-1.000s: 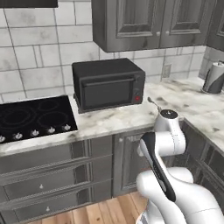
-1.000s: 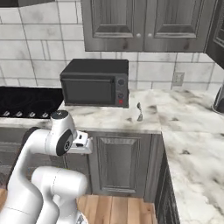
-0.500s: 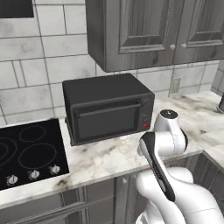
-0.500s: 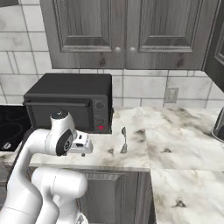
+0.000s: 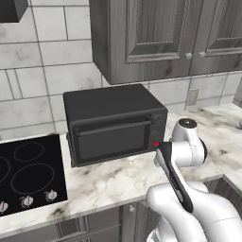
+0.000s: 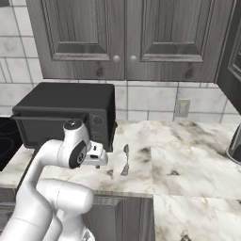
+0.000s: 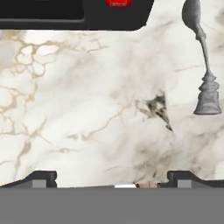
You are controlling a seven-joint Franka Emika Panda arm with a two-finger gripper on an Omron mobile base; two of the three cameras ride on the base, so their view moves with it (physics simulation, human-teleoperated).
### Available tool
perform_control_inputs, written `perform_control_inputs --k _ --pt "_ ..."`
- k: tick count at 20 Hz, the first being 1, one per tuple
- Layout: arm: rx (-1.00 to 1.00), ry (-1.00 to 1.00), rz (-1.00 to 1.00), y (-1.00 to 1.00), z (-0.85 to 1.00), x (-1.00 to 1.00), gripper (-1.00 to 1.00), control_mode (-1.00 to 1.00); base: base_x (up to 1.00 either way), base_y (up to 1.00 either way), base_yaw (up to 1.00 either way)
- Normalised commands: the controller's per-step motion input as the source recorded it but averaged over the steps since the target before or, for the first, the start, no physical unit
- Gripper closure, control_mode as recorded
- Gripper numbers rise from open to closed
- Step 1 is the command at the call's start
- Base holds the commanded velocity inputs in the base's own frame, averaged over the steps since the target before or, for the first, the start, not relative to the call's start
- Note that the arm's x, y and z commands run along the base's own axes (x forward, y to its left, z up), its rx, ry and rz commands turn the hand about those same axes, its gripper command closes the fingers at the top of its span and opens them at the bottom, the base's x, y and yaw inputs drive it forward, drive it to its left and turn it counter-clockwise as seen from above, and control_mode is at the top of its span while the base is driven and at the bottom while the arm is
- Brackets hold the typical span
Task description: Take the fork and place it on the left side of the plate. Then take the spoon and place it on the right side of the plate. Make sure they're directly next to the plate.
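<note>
The spoon [image 7: 202, 52] lies flat on the marble counter [image 7: 87, 109], at the upper right of the hand view, with its oval bowl toward the oven and its flared handle end nearer me. The right base view shows the spoon [image 6: 125, 161] just right of my hand. My gripper [image 7: 112, 178] hangs above bare marble to the left of the spoon. It stands open, with nothing between its fingertips [image 7: 43, 177]. From the right base camera the gripper [image 6: 97, 162] is low over the counter's front part. The fork and the plate are out of view.
A black toaster oven [image 5: 116, 125] stands on the counter against the tiled wall, close behind my hand, with its red button [image 7: 118, 2] at the top of the hand view. A black cooktop [image 5: 28, 175] lies to the left, a paper towel holder [image 6: 235, 146] at far right. Grey cabinets [image 6: 122, 37] hang overhead.
The whole scene has shifted and grown: the base has driven closer to the counter and to the right. The arm has begun to move and the gripper stays open.
</note>
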Motion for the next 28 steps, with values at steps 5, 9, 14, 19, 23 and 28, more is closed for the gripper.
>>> perform_control_inputs --k 5,9,14,19,23,28 --pt "0.07 0.0 0.0 -0.84 -0.3 0.58 -1.0 -1.0 0.0 0.0 0.0" --pt "0.07 0.01 -0.02 -0.7 -0.22 0.64 -1.0 -1.0 0.0 0.0 0.0" --pt "0.06 0.0 -0.02 -0.56 -0.21 0.66 -1.0 -1.0 0.0 0.0 0.0" --pt "0.0 0.03 -0.01 -0.36 -0.03 0.56 -1.0 -1.0 0.0 0.0 0.0" --pt "0.0 0.06 0.0 -0.12 -0.08 0.44 -1.0 -1.0 0.0 0.0 0.0" --pt "0.0 0.04 0.0 -0.1 -0.3 0.32 -1.0 -1.0 0.0 0.0 0.0"
